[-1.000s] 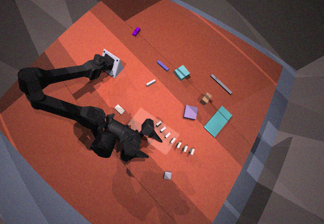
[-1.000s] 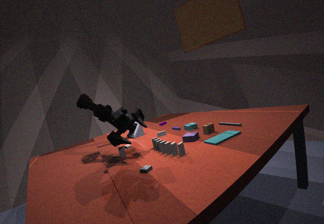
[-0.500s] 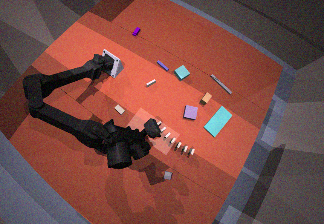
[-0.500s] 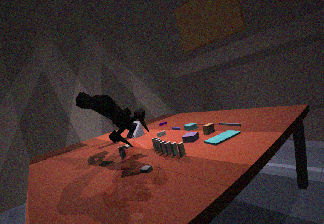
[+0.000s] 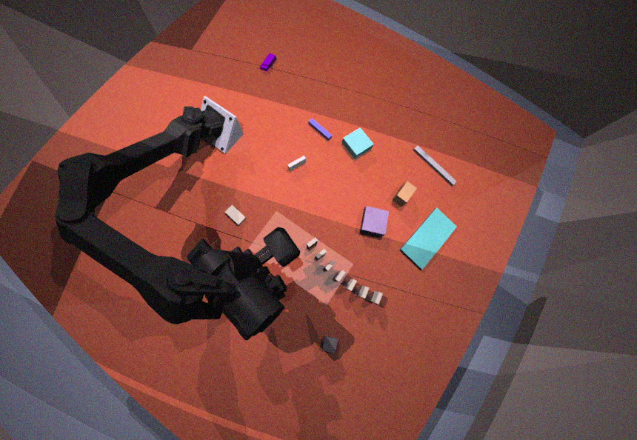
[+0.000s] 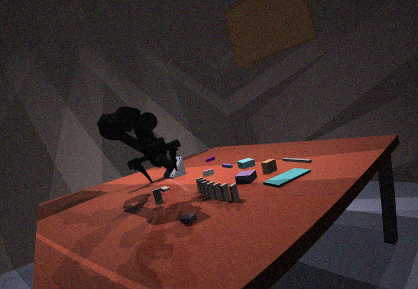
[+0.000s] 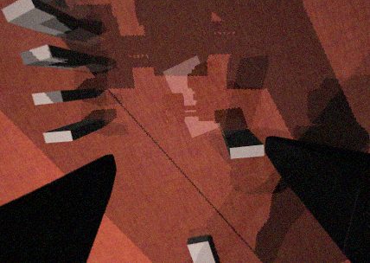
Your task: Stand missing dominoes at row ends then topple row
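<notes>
A row of several pale dominoes [image 5: 344, 275] [image 6: 217, 190] [image 7: 43, 98] stands on the red table [image 5: 412, 347]. It partly overlaps a pale translucent rectangle [image 5: 267, 229]. My gripper [image 6: 158, 177] [image 7: 192, 152] is open and empty, and points down at the table just off the row's near end. One more domino [image 6: 157, 196] [image 7: 246, 150] stands apart from the row, close beside my right finger; in the top view the arm hides it. A flat domino [image 5: 235, 214] [image 6: 165, 188] lies nearby. It shows at the bottom edge of the wrist view.
A white bar [image 5: 296, 162], a small dark grey block [image 5: 329, 344] [image 6: 188, 218], a lilac block [image 5: 375, 220], a cyan slab [image 5: 429, 237], a cyan block [image 5: 358, 141], a tan block [image 5: 406, 191], a grey bar [image 5: 435, 164], a blue bar [image 5: 319, 128] and a purple block [image 5: 268, 61] lie around. The arm's base mount [image 5: 222, 125] is at the back left.
</notes>
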Motion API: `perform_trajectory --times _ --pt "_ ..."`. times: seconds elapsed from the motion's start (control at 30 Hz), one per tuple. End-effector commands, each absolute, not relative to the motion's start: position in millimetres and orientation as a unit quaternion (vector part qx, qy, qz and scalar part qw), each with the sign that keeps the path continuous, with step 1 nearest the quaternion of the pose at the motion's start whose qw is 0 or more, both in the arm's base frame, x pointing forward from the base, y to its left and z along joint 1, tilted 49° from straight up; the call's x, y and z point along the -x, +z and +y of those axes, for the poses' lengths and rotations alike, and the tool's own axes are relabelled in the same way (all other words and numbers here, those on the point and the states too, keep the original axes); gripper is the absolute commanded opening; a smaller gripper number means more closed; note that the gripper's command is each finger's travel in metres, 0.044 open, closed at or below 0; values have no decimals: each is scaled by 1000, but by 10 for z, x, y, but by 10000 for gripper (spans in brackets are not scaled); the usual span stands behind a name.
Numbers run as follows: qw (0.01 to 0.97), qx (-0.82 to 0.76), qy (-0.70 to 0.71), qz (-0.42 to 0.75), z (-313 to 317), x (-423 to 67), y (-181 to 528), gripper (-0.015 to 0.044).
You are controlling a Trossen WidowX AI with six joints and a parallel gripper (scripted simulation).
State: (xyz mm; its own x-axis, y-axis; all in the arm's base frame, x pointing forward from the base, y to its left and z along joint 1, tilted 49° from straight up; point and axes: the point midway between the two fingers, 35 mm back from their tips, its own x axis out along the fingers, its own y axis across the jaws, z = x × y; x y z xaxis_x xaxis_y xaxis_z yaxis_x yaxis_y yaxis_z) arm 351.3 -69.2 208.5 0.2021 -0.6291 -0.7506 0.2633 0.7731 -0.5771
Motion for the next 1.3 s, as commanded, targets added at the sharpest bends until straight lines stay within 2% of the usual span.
perform_trajectory --times 0.0,0.33,0.7,1.17,1.27 --pt "691 226 -353 589 -740 -3286 2398 440" --pt "691 226 -353 589 -747 -3288 2391 440" --pt "692 226 -354 587 -1223 -3325 1991 440" --pt "692 227 -354 587 -1346 -3331 1892 440" --pt "692 227 -354 587 -1346 -3331 1892 361"
